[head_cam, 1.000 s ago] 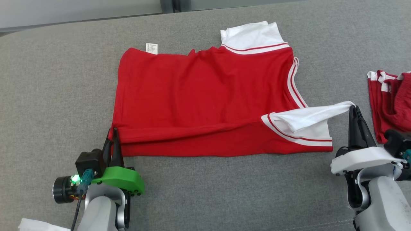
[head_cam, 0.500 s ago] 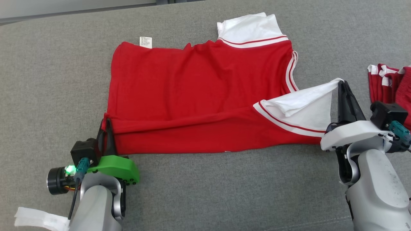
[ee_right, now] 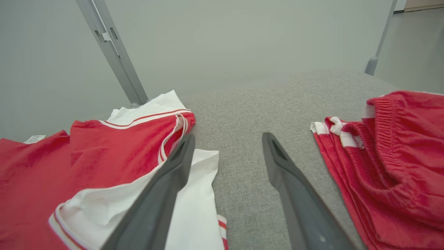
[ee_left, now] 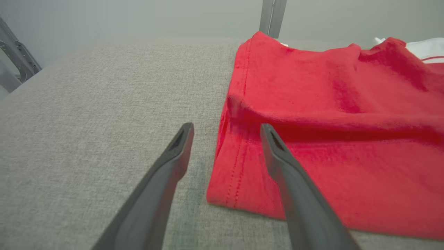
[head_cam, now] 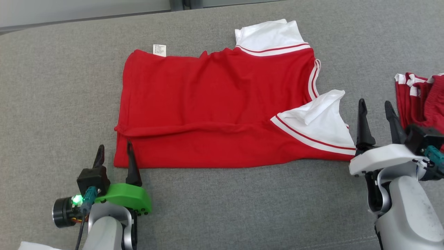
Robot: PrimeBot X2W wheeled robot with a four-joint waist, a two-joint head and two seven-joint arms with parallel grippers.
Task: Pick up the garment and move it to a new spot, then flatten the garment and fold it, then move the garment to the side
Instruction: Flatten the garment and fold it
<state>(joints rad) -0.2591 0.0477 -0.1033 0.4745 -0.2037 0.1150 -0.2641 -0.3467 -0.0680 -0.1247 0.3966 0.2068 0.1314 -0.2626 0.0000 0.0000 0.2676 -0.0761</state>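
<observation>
The garment (head_cam: 215,104) is a red shirt with white sleeves and striped trim, lying spread on the grey surface, its near edge doubled over in a long fold. My left gripper (head_cam: 114,154) stands open at its near left corner (ee_left: 222,194), one finger over the red hem, the other over bare cloth surface. My right gripper (head_cam: 374,109) is open just right of the near white sleeve (head_cam: 322,121), holding nothing. The right wrist view has that sleeve (ee_right: 194,194) beside the left finger, and the left wrist view has the red fold (ee_left: 312,125) ahead.
A pile of other red and white clothes (head_cam: 421,100) lies at the right edge, close to my right gripper, also as a red heap (ee_right: 392,166). Metal frame posts (ee_right: 114,52) stand beyond the far edge. A white scrap (head_cam: 34,246) sits at the bottom left.
Both grippers were shut on the garment, left on the near left corner, right on the white sleeve's tip. Both have opened; the sleeve has dropped flat.
</observation>
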